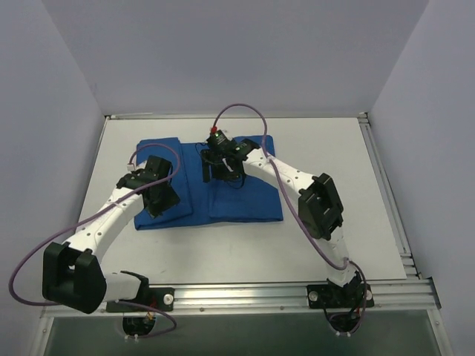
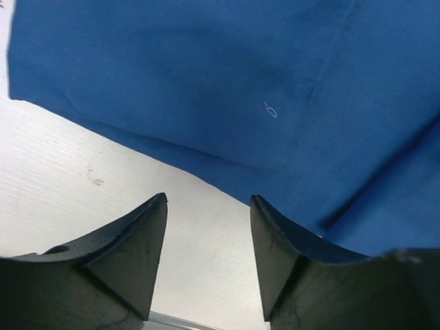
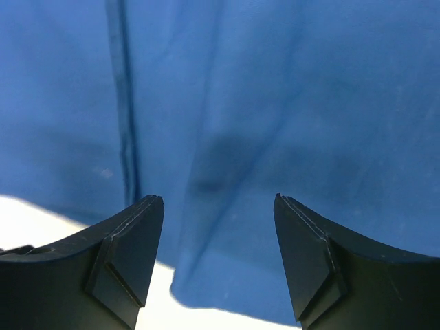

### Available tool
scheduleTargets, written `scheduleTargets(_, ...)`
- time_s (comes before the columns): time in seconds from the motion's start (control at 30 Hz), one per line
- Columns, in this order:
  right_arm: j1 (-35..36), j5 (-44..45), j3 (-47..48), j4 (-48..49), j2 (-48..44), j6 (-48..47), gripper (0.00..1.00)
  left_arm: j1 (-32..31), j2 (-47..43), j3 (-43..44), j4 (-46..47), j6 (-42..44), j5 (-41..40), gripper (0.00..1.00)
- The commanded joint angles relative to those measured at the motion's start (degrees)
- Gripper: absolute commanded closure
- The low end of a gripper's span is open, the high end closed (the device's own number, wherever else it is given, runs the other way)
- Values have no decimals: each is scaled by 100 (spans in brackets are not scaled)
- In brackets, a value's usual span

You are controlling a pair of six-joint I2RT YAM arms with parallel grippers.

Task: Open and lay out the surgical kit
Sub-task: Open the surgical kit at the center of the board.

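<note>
The partly unfolded blue drape [image 1: 237, 204] lies on the table [image 1: 371, 222], left fingers [image 2: 137, 247] and right fingers [image 3: 130, 247] spread wide just above it, and a rough tug might spill whatever is wrapped inside.

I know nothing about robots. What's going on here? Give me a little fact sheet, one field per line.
Surface: white table
Kit: blue drape, partly unfolded, lying flat; contents hidden
Left gripper: open, empty, over the drape's edge where cloth meets table
Right gripper: open, empty, above the drape beside a fold line
Progress: unwrapping looks well under way
</note>
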Motion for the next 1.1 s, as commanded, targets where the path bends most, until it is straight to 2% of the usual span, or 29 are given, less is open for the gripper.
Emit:
scheduleTargets(0.0,115,945,572,-664,348,-43,35,210,476,40,412,116,590,41)
scheduleTargets(0.27,185,982,882,-708,814,-148,44,307,969,119,702,72,749,51)
scheduleTargets(0.4,185,991,899,-682,902,-184,49,491,1372,154,851,204,925,52)
scheduleTargets(0.63,159,921,934,-541,894,-254,70,755,2339,426,966,564,1197,59)
scheduleTargets(0.7,142,842,935,-489,894,-245,73,764,2410,470,992,591,1224,60)
scheduleTargets(0.73,124,815,935,-480,902,-245,79,755,2446,497,1018,617,1224,60)
scheduleTargets(0.8,115,806,926,-427,876,-263,86,773,2455,506,1053,617,1224,60)
scheduleTargets(0.83,115,806,926,-401,867,-280,99,773,2489,497,1080,626,1224,60)
scheduleTargets(1.07,-236,1052,637,-418,411,-236,100,913,2780,629,1098,784,1303,66)
